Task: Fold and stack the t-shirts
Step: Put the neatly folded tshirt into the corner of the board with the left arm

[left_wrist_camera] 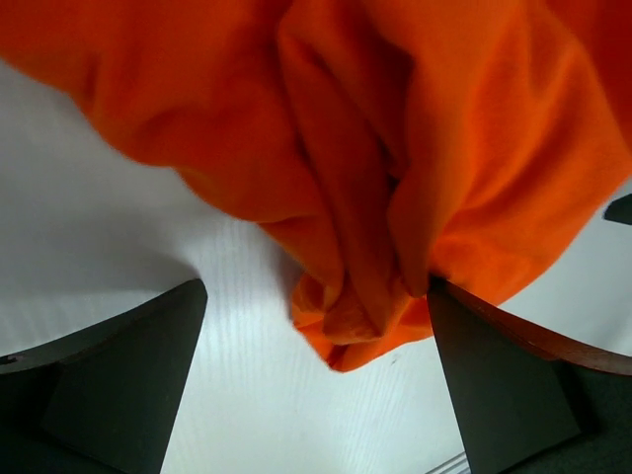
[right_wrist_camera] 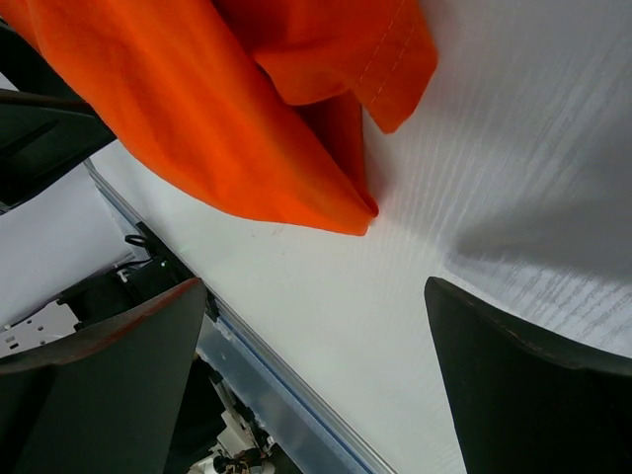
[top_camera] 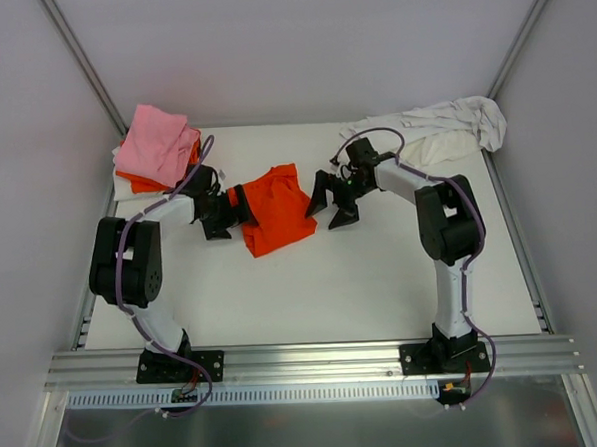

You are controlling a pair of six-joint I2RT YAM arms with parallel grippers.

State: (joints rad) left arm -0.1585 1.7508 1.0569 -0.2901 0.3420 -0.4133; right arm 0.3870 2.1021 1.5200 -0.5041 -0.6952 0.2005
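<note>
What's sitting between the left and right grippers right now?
A crumpled orange t-shirt lies between the left gripper and right gripper, in the top view.

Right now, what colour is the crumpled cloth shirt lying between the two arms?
Bright orange; the crumpled cloth t-shirt shows best in the top external view.

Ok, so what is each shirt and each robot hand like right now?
middle orange t-shirt: rumpled, not neatly folded, between the grippers.
pink t-shirt: lying on top of another shirt, far left.
lower orange t-shirt: under the pink one.
white t-shirt: crumpled, unfolded, far right corner.
left gripper: open, at the middle shirt's edge.
right gripper: open, empty.
</note>
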